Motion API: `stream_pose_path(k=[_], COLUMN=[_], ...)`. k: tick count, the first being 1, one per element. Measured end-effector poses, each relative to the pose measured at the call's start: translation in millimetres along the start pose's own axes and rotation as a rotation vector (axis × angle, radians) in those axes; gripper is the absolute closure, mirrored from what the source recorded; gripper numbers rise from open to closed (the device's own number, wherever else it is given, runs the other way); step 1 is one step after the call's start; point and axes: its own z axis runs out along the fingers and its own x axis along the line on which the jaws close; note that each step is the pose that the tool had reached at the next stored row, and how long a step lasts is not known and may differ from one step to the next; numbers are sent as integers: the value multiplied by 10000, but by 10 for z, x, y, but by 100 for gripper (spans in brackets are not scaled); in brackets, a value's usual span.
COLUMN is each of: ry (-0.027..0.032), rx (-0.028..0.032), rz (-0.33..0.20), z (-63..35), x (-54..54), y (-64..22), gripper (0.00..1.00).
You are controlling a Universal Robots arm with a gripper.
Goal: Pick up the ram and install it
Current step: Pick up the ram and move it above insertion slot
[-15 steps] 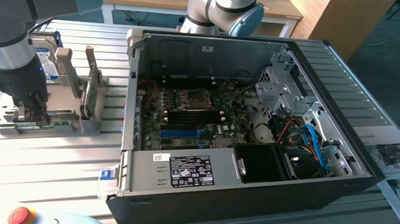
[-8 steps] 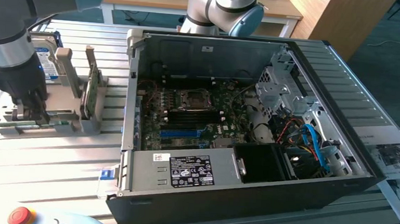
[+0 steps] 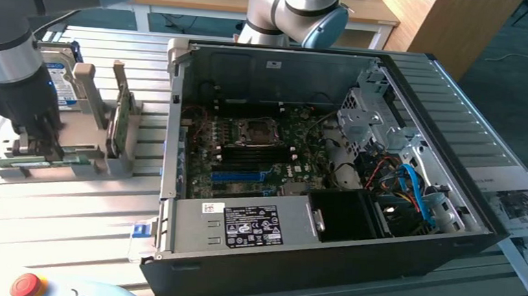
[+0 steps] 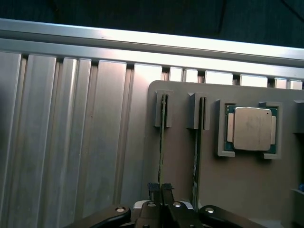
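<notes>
At the exterior view's left, the robot arm reaches down over a grey holder that sits on the ribbed metal desk. The hand is low over the holder. In the wrist view its two dark fingers are clenched on either side of the ram, a thin green stick standing on edge in a slot of the holder. A second stick stands on edge in the neighbouring slot, just beside it and not touched. Further along the same holder a silver processor chip lies flat in a square pocket. Behind the arm in the exterior view, a blue-labelled hard drive stands upright in the holder. A red button is on the desk at the near edge. To the right of the holder is an open black computer case, lying on its side. The green motherboard is bare inside, and the power supply box with its label lies along the near wall. A blue cable loops at the case's right end. At the exterior view's right, printed sheets of paper lie on the desk just beside the case.
</notes>
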Motion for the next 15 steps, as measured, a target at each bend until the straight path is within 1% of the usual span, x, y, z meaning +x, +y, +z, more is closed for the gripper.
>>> stream_pose_path(k=[15], ry=[-1], rx=[0], rz=[18], z=[-143], x=[0], y=[5], gripper=[88])
